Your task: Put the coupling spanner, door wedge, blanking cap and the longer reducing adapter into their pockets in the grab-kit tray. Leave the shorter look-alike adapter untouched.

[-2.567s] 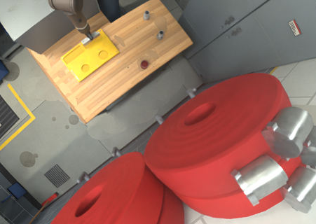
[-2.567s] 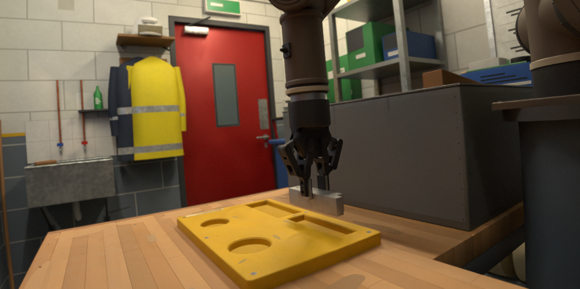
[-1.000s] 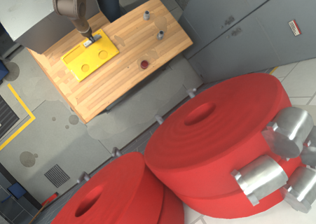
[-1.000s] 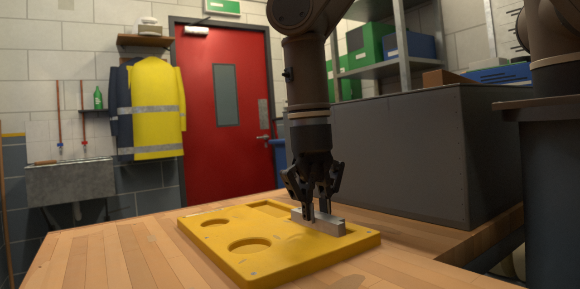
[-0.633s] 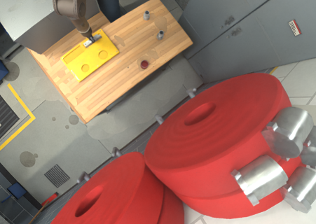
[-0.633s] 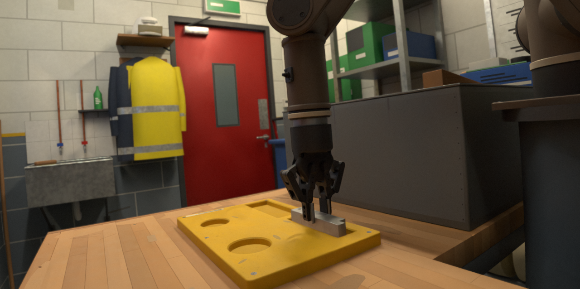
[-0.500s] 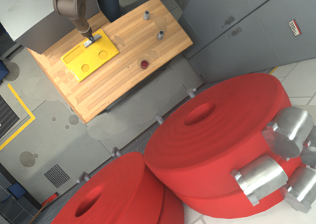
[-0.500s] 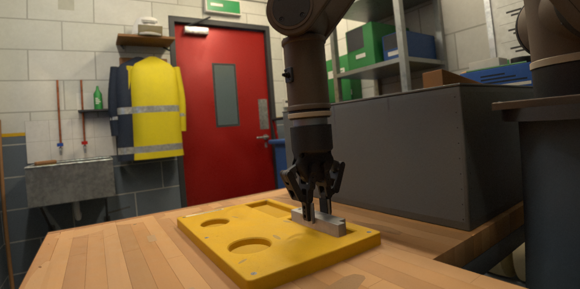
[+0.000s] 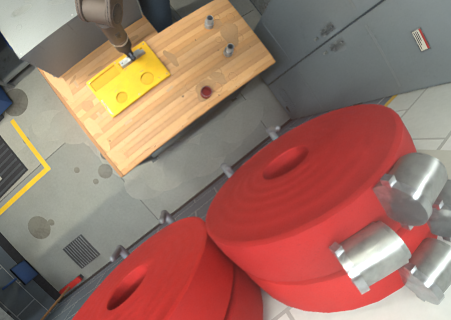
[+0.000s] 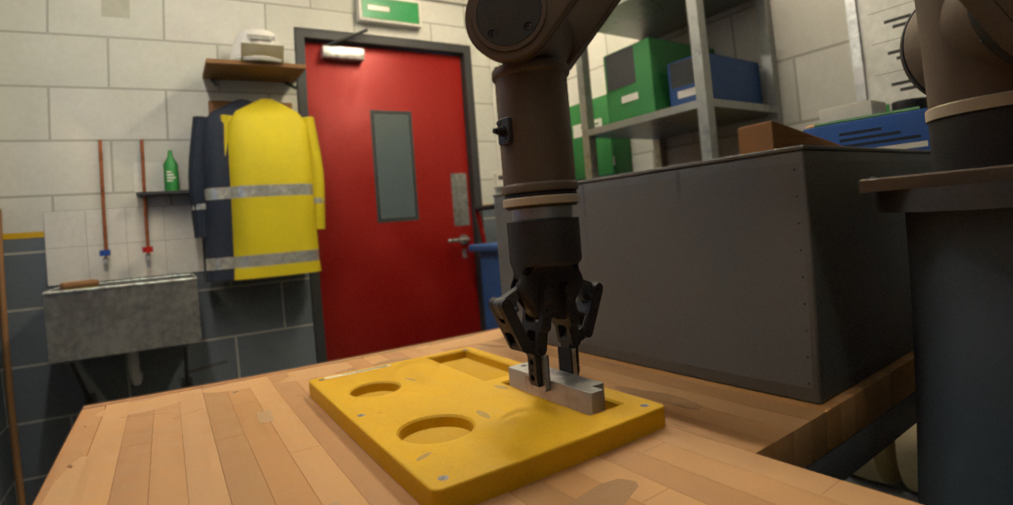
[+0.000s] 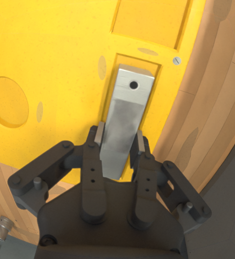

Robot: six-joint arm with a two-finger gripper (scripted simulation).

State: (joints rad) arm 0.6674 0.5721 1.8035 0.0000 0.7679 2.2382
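Observation:
My gripper (image 11: 119, 140) stands low over the yellow grab-kit tray (image 10: 474, 421). The grey coupling spanner (image 11: 126, 112) is held in it by its middle. The spanner sits in the long narrow pocket (image 11: 131, 100) at the tray's edge, its end with a small hole pointing away from me. A rectangular pocket (image 11: 150, 23) and two round pockets (image 10: 436, 429) (image 10: 375, 389) stand open in the tray. On the bench beyond the tray lie a red blanking cap (image 9: 206, 91) and two grey adapters (image 9: 209, 21) (image 9: 228, 49). The door wedge is not in sight.
A grey cabinet (image 10: 744, 261) stands close behind the tray along the bench's side. Large red hose coils (image 9: 309, 200) with metal couplings lie on the floor past the bench. A small metal fitting (image 11: 3, 227) shows at the bench edge.

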